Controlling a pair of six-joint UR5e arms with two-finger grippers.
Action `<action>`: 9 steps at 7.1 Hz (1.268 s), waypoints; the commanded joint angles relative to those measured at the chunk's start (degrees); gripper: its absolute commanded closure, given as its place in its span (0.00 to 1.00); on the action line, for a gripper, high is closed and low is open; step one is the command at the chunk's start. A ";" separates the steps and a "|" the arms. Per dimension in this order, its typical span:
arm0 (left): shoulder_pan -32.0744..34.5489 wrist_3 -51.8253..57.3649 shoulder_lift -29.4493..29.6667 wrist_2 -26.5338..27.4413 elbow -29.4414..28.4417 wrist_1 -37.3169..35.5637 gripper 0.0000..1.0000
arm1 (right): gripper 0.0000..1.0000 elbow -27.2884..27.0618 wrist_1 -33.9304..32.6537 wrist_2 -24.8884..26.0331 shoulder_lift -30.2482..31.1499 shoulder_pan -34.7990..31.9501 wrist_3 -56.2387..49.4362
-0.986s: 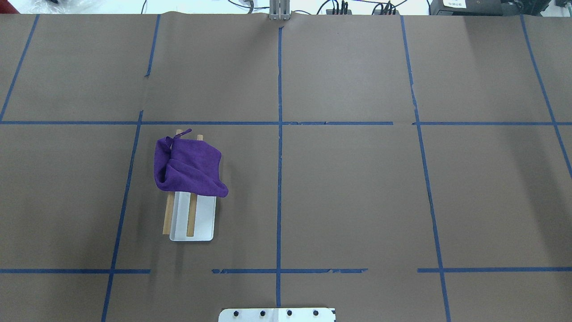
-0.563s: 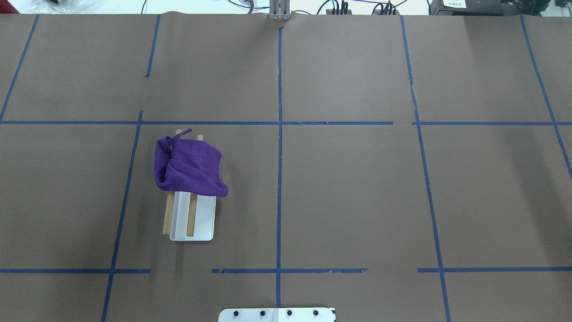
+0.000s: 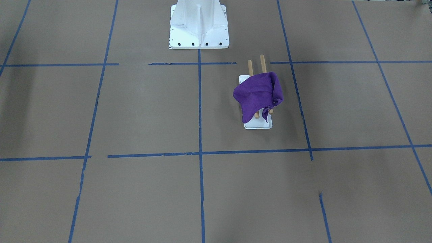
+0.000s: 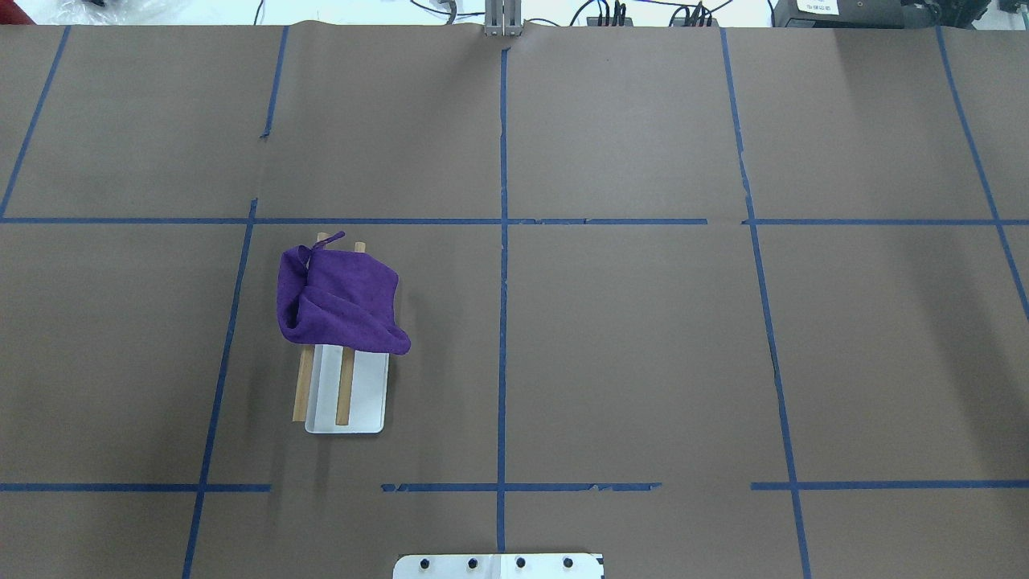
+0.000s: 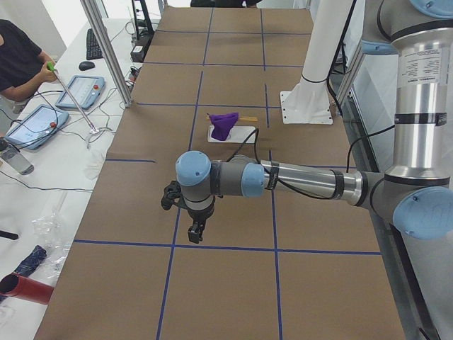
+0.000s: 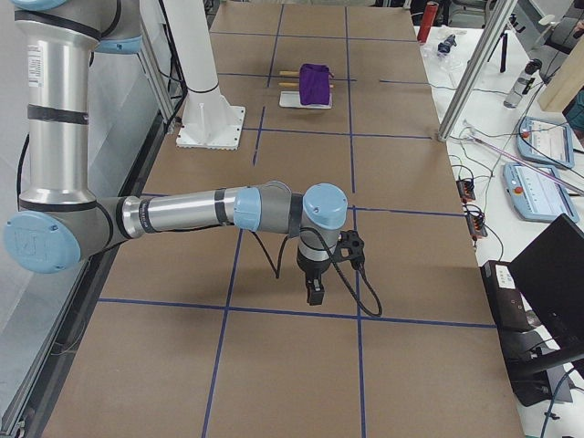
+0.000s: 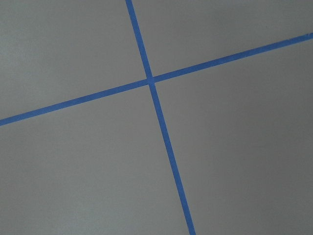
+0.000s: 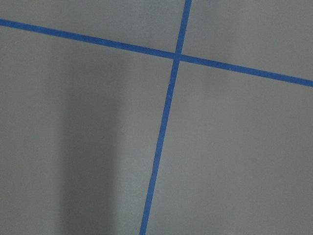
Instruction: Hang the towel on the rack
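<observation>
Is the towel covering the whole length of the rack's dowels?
No: the towel covers only part of the rack; long stretches of both dowels lie bare.

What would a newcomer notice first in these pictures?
The purple towel, draped bunched over the rack on the left half of the table in the overhead view. Then, in the side views, the left end effector and right end effector pointing down, far from the rack.

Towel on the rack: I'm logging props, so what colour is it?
The towel is plain purple; the overhead view shows it best.
</observation>
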State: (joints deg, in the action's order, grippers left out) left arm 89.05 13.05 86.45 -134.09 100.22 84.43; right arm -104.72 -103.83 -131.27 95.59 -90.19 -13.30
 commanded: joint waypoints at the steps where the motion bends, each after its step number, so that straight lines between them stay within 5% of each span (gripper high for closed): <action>1: -2.89 -5.47 0.04 0.23 -0.90 2.82 0.00 | 0.00 0.21 0.20 -0.04 1.61 1.50 0.03; 9: -2.91 -5.05 -0.05 -0.03 -1.87 5.04 0.00 | 0.00 1.09 0.64 -0.39 3.47 2.47 0.03</action>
State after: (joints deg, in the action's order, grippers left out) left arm 86.13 7.89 86.40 -134.09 98.33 89.46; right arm -103.58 -103.19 -131.66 99.09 -87.77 -13.27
